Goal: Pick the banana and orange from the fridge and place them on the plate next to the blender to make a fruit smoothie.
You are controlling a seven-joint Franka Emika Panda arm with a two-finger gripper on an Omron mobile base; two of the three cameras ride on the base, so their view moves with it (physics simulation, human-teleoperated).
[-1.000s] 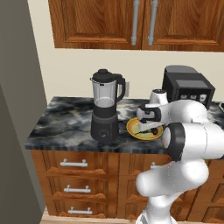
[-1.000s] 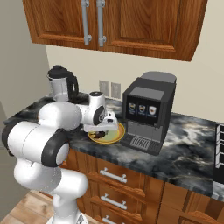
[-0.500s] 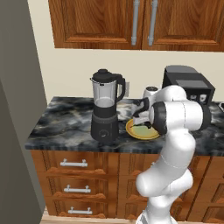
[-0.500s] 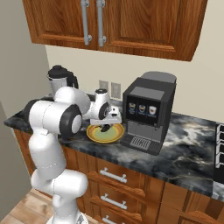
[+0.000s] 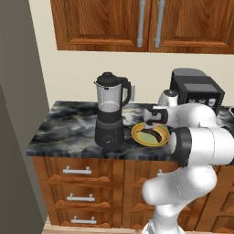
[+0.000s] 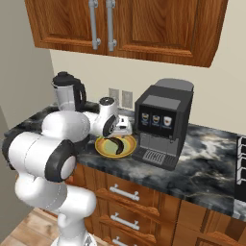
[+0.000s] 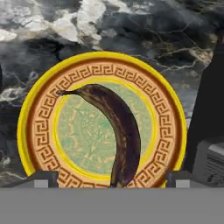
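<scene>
This is a home kitchen, in rendered form. A dark marbled stone counter (image 5: pixel 68 128) runs over brown wooden drawers (image 5: pixel 77 171) with metal bar handles, and matching wooden wall cabinets (image 5: pixel 137 23) hang above against a cream wall. On the counter stand a blender (image 5: pixel 109 112) and a boxy black coffee machine (image 6: pixel 163 125), with a patterned yellow plate (image 7: pixel 37 127) holding a banana (image 7: pixel 118 131) between them. The tall grey slab at the left edge of the left base view may be a fridge (image 5: pixel 18 114) side.
</scene>
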